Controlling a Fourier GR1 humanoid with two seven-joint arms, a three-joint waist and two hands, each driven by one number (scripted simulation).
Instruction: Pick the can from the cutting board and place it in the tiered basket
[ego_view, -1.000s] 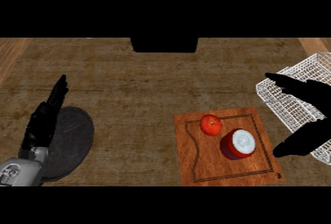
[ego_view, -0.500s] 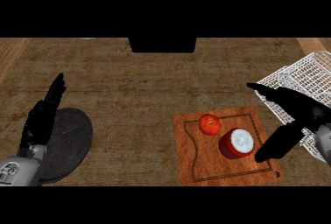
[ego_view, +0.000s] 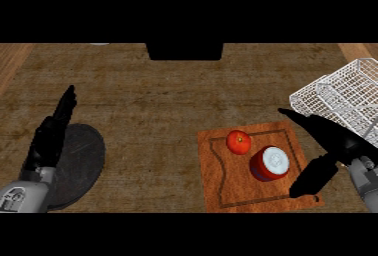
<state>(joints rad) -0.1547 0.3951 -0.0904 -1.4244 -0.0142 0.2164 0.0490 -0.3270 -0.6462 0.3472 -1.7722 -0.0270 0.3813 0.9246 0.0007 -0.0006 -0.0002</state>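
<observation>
The can (ego_view: 269, 164), red with a white top, stands on the wooden cutting board (ego_view: 236, 190) at the lower right. My right hand (ego_view: 332, 145) is just right of the can, open, with fingers stretched up-left and the thumb (ego_view: 311, 176) pointing down beside the can; it does not touch it. The white wire tiered basket (ego_view: 339, 97) sits at the far right, above that hand. My left hand (ego_view: 52, 135) rests open at the left, fingers up.
A red tomato (ego_view: 238, 142) lies on the board just up-left of the can. A dark round plate (ego_view: 74, 162) sits under my left forearm. A black block (ego_view: 184, 51) stands at the counter's back edge.
My right hand has moved left and down from over the basket toward the can, now close beside it. The left hand, can and tomato have not moved.
</observation>
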